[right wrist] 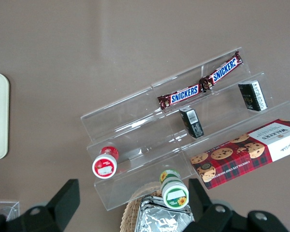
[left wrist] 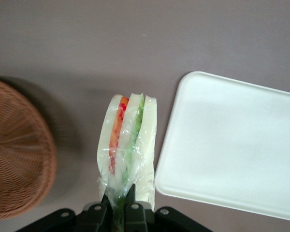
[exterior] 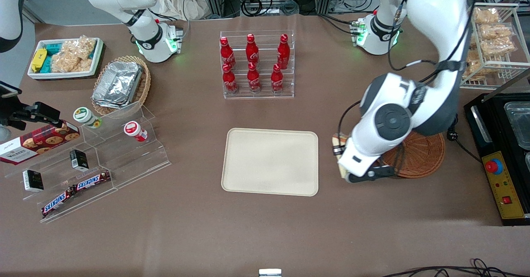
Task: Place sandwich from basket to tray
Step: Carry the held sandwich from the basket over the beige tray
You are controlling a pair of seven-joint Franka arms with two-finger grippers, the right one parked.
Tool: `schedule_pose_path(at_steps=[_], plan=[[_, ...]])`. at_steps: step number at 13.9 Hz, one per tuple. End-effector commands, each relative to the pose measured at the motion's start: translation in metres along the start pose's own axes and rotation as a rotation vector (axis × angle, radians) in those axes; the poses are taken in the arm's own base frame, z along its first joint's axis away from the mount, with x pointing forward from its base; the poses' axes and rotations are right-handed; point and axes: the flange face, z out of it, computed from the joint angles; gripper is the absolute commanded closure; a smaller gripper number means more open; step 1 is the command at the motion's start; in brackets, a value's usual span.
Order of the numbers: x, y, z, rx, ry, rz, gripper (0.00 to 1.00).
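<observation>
One sandwich point(left wrist: 128, 145), wedge-shaped and wrapped in clear film, with pale bread and orange-red and green filling layers, is held off the table by the left arm's gripper point(left wrist: 120, 205), whose fingers are closed on the narrow end of the wrap so that the wedge hangs out past the fingertips. It sits over bare tabletop between the basket point(left wrist: 17, 150) and the tray point(left wrist: 237, 145), clear of the basket's rim and just beside the tray's nearest edge, not yet over it. The front view shows the same arrangement: gripper point(exterior: 352, 173) and a sliver of sandwich point(exterior: 338, 141) sit between the reddish-brown basket point(exterior: 422, 157) and the cream tray point(exterior: 271, 161). The step in hand, as I judge it, is the carry across to the tray. To do it well, keep travelling sideways at the present height until the whole wedge, not only the gripped end, is past the raised rim and over the flat middle (the tray is bare, so any central spot serves). Lower only then, so the wrap cannot catch the rim. The hold is on film and a thin corner, so gentle motion matters, since a jerk could let the wedge swing or slip. Release once the bread's broad face is close to the tray floor, so it settles flat.
</observation>
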Motion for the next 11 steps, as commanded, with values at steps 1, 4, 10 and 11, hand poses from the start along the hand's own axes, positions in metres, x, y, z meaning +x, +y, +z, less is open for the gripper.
schedule_pose_path(at_steps=[1,4,10,11], plan=[[0.011,0.044,0.042,-0.050,0.024,0.060,1.00],[0.011,0.070,0.096,-0.076,0.044,0.092,1.00],[0.005,0.087,0.139,-0.089,0.044,0.113,0.15],[0.006,0.086,0.136,-0.090,0.049,0.111,0.00]])
